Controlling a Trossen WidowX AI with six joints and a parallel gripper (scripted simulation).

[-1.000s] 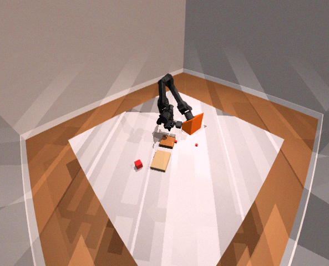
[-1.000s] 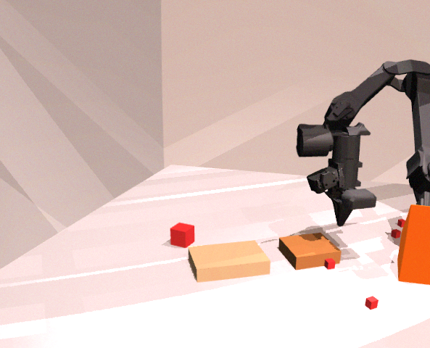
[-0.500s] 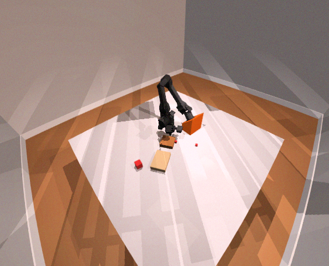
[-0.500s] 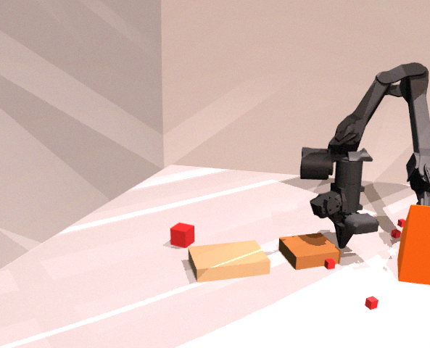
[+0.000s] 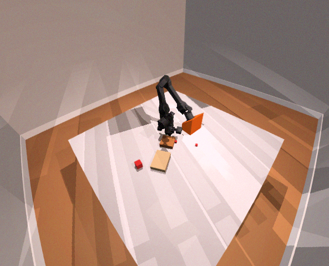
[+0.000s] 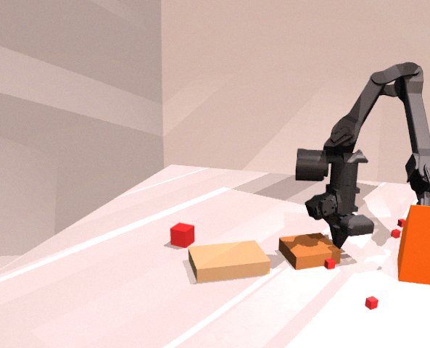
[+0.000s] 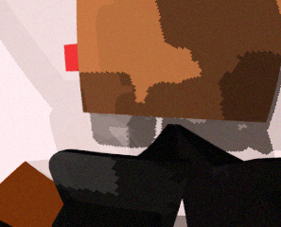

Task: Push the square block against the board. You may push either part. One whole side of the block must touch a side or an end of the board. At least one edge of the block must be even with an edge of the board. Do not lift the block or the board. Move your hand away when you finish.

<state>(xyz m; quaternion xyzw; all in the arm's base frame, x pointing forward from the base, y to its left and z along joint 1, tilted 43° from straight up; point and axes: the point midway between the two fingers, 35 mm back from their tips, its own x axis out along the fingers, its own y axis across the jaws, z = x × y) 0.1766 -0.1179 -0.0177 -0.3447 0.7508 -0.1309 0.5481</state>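
The square brown block point(image 5: 167, 142) point(image 6: 308, 247) point(image 7: 131, 47) lies flat, partly in the arm's shadow. The tan rectangular board point(image 5: 160, 160) point(image 6: 228, 256) lies flat beyond it, on the side away from the arm's base. A narrow gap separates the two, and their facing sides look roughly parallel. My gripper point(image 5: 169, 134) point(image 6: 339, 247) point(image 7: 172, 130) is shut and empty, pointing down beside the block's side that faces away from the board. The wrist view shows a small gap between fingertips and block; whether they reach the table is unclear.
A small red cube point(image 5: 175, 141) point(image 6: 329, 263) point(image 7: 71, 58) is at or very near the block's side. A larger red cube point(image 5: 138, 164) point(image 6: 182, 234) is beside the board. An orange box point(image 5: 192, 124) point(image 6: 423, 247) stands near the arm. Another small red cube point(image 5: 196, 144) point(image 6: 371, 302) lies apart.
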